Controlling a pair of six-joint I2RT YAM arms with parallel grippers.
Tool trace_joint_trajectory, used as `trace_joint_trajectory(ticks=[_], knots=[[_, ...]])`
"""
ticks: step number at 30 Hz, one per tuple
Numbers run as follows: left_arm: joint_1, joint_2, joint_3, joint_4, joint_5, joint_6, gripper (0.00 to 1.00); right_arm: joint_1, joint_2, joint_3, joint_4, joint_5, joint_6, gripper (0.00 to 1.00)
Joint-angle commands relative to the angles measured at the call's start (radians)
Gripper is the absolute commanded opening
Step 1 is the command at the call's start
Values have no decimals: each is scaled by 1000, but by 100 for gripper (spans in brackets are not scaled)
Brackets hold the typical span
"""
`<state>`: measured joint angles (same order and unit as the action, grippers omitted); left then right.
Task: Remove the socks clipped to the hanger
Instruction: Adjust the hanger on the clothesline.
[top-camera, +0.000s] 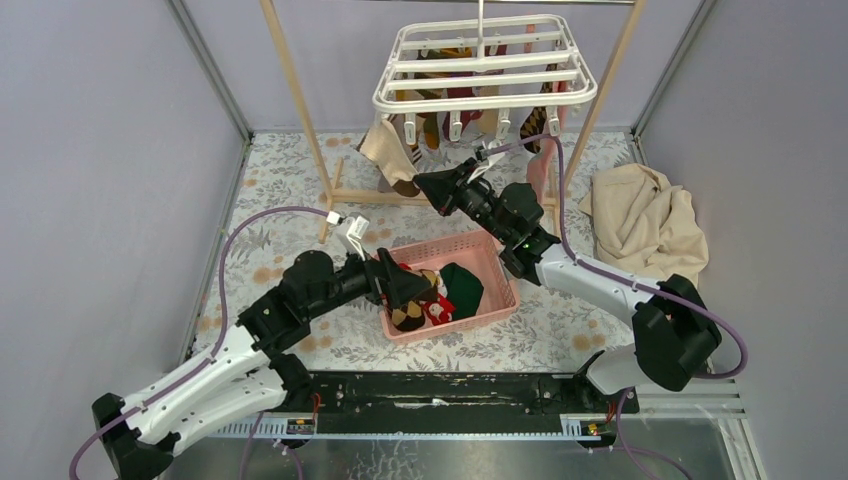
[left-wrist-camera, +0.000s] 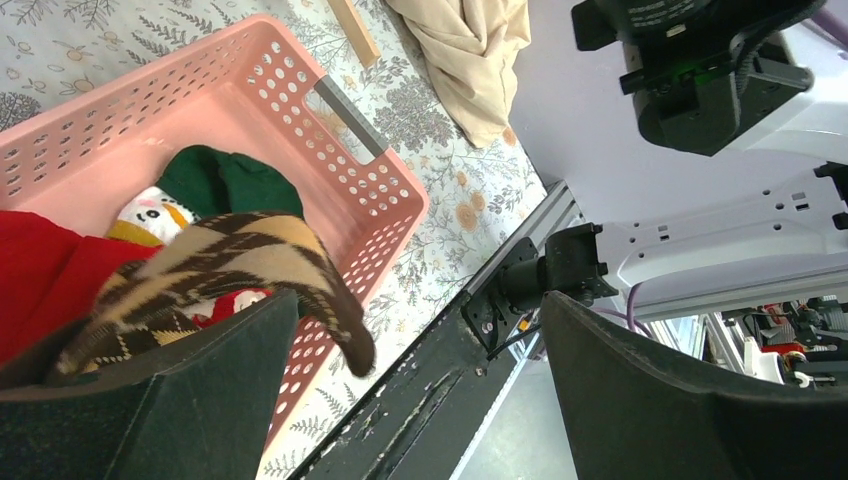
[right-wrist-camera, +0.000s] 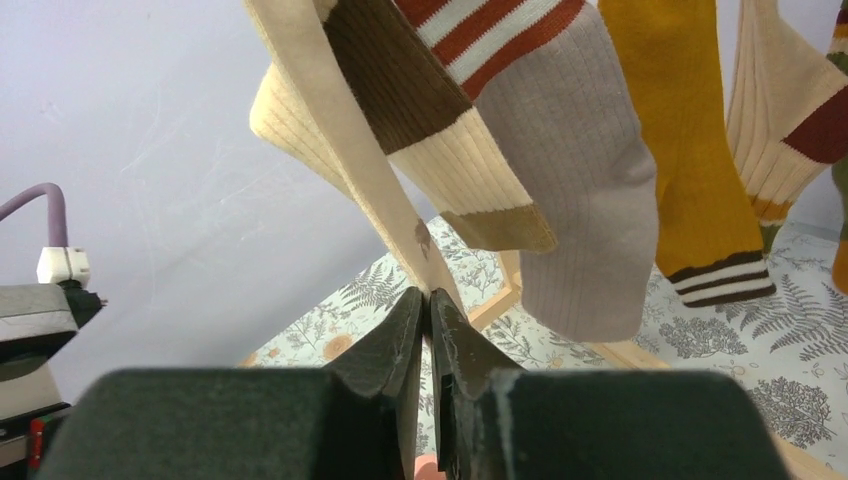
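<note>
far forward, right gripper (right-wrist-camera: 428, 300) pinches beige sock (right-wrist-camera: 345, 150) (left gripper (left-wrist-camera: 410, 320) agape).

We look down on a white hanger (top-camera: 484, 68) with socks (top-camera: 400, 155) clipped beneath. The right gripper (top-camera: 428, 188) reaches under it. The left gripper (top-camera: 425, 295) hovers over a pink basket (top-camera: 455, 243) on the table (top-camera: 560, 330).

In the right wrist view the upper edge cuts off the hanging fabric socks (right-wrist-camera: 580, 200); from above we see the white plastic rectangular hanger (top-camera: 520, 64) partly hiding them.
</note>
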<state>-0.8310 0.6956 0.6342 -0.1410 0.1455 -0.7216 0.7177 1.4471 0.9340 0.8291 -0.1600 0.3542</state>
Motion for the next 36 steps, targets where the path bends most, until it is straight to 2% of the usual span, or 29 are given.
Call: trace_joint_trajectory(ticks=[1,10,23,36], knots=[[-8,17,33,9,12,22,99,-5,-74,11,53,-17,2,13],[-7,101,31,110,123,19,99,-9,-168,-53,19,5,-15,12],[-8,14,75,8,-121,46,99,-9,-297,-115,-46,20,-41,11],[-8,75,171,6,-195,72,99,-32,-421,-159,-120,55,-58,11]])
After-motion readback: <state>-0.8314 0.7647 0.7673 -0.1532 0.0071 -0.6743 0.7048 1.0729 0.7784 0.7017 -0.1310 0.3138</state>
